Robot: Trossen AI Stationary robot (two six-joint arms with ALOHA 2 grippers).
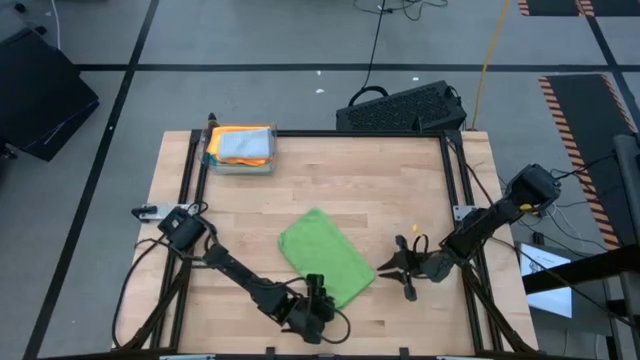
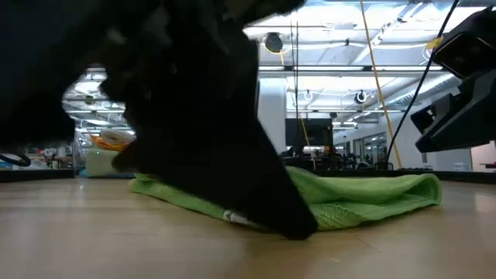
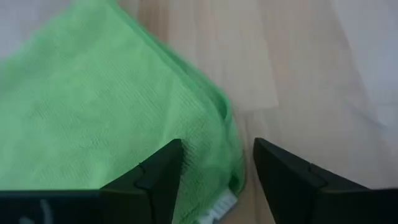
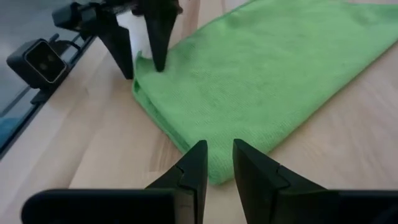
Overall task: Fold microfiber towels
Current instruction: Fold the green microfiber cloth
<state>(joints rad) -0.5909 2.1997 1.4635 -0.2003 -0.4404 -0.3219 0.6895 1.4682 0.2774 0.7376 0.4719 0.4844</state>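
Note:
A bright green microfiber towel (image 1: 325, 257) lies folded on the wooden table, slanting from the middle toward the near edge. Its layered edges and a white tag (image 3: 217, 205) show in the left wrist view. My left gripper (image 1: 318, 293) stands open at the towel's near corner. One finger (image 3: 155, 177) is over the cloth and the other (image 3: 286, 180) is over bare wood. My right gripper (image 4: 219, 146) hovers just right of the towel's right edge (image 4: 205, 163). Its fingers are a narrow gap apart with nothing between them. My left gripper comes slanting down from the near left at the towel's near corner (image 4: 146, 78). One fingertip (image 4: 158, 62) stands on or just above the cloth. I cannot tell whether it touches.
A stack of folded towels (image 1: 240, 148), orange and pale blue on top, sits at the table's far left corner. A black case with a handle lies beyond the far edge. A small camera (image 4: 37, 59) stands at the near edge. Bare wood (image 1: 400, 185) lies far right of the towel.

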